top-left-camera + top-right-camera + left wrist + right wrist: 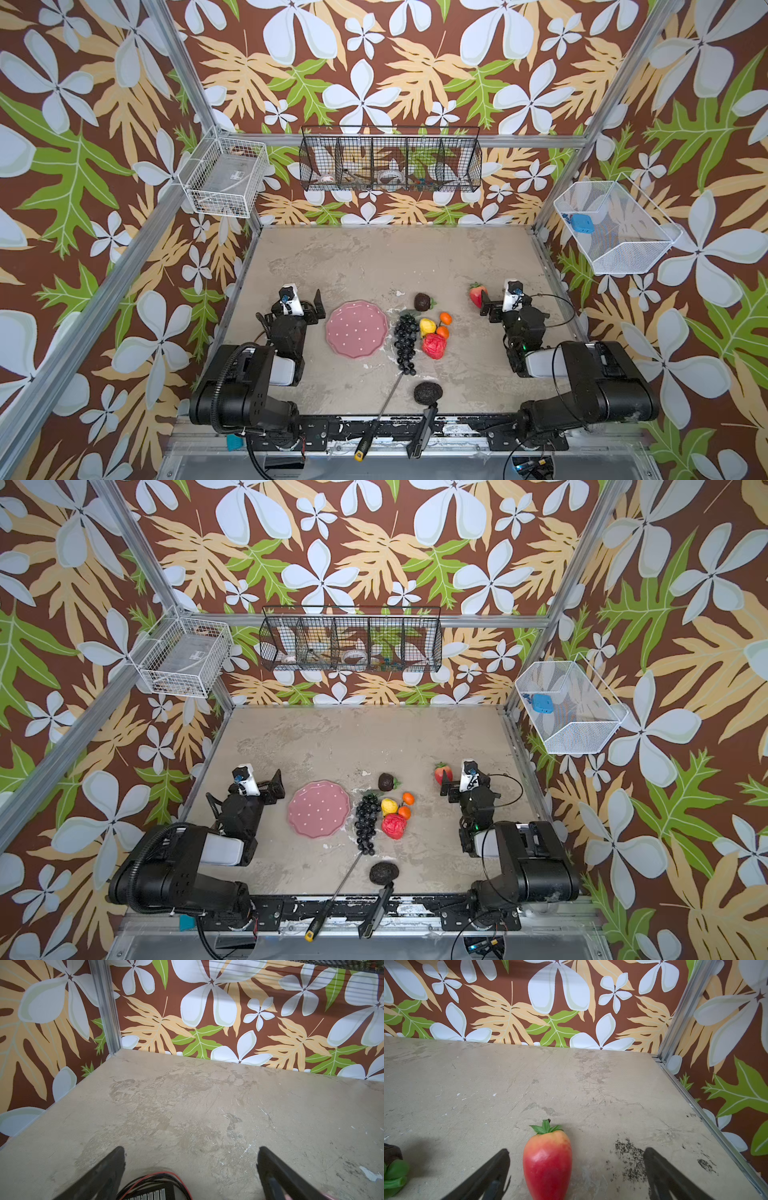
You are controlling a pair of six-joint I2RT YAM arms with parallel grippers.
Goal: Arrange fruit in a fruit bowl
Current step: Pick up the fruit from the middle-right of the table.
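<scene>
I see a red apple [547, 1165], yellowish by its green leaves, just ahead of my right gripper [576, 1150], which is wide open and empty.

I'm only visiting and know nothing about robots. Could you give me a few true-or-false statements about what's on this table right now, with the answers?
1. The pink dish holds no fruit yet. True.
2. The right gripper is clamped on the red-and-yellow apple. False: its jaws stand open, and the apple lies on the table ahead of and below them, not gripped.
3. The grape bunch lies between the dish and the lemon. True.
4. The left gripper holds a fruit. False: it is open and empty over bare table.
5. The avocado sits in the dish. False: it lies on the table near the front edge.
</scene>
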